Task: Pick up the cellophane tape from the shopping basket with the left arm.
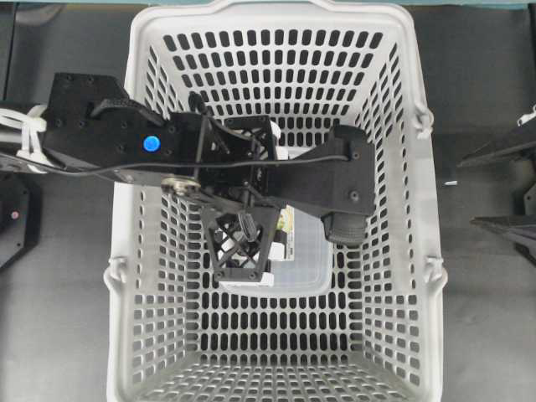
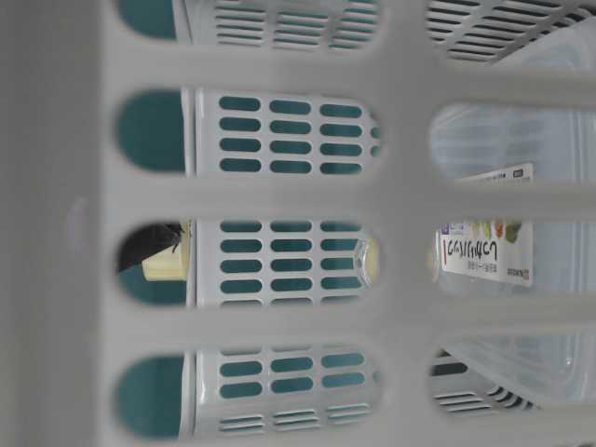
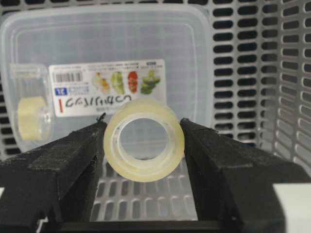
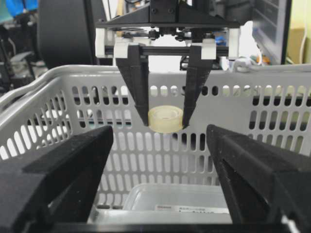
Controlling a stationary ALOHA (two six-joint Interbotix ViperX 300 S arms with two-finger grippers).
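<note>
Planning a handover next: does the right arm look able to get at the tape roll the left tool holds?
Probably yes. The tape roll hangs clamped in the left tool near basket rim height, facing the open right tool, nothing between them.

This is a robotics lab or test room, not a shop. A light grey shopping basket [image 1: 402,251] sits alone on a dark, bare bench [image 1: 486,318], with black robot arms mounted to either side of it. Beyond the basket's far wall, the right wrist view shows a dark monitor [image 4: 272,24], a large black rounded shape [image 4: 65,31], loose cables and cluttered equipment. The basket holds a clear food box [image 3: 107,43] with a printed label and a yellowish roll in clear plastic.
</note>
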